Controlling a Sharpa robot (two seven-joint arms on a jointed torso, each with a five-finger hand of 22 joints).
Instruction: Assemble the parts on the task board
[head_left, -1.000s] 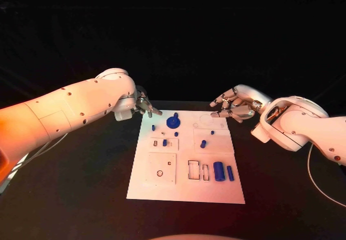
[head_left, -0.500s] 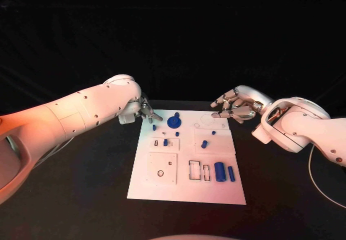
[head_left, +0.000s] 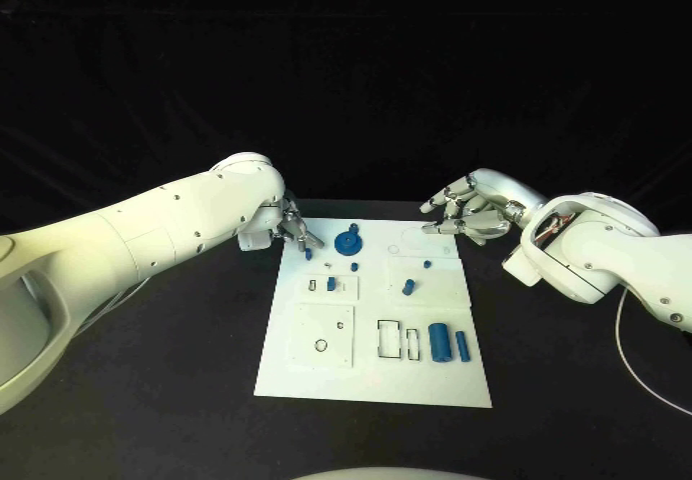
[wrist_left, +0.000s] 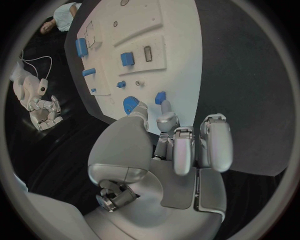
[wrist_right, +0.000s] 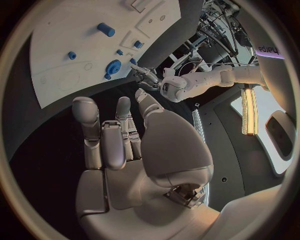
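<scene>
The white task board (head_left: 375, 375) lies mid-table with several blue parts on it. My left hand (head_left: 291, 227) hovers at the board's far left corner. Its fingertips (wrist_left: 165, 107) reach a small blue peg (wrist_left: 160, 97) (head_left: 307, 253) at the board's left edge, and I cannot tell whether they touch it. A round blue part (head_left: 348, 241) (wrist_left: 130, 104) stands just beside the thumb. My right hand (head_left: 469, 214) floats over the board's far right corner, fingers apart and holding nothing (wrist_right: 125, 140).
A thick blue cylinder (head_left: 437, 342) and a slimmer one (head_left: 462, 346) lie near the board's near right, beside rectangular slots (head_left: 389, 340). Smaller blue pieces (head_left: 407, 288) dot the board's middle. Black tabletop (head_left: 144, 380) surrounds the board.
My left arm has swung in toward the board and its hand has dropped a little, closing on the small peg. The right hand has hardly moved.
</scene>
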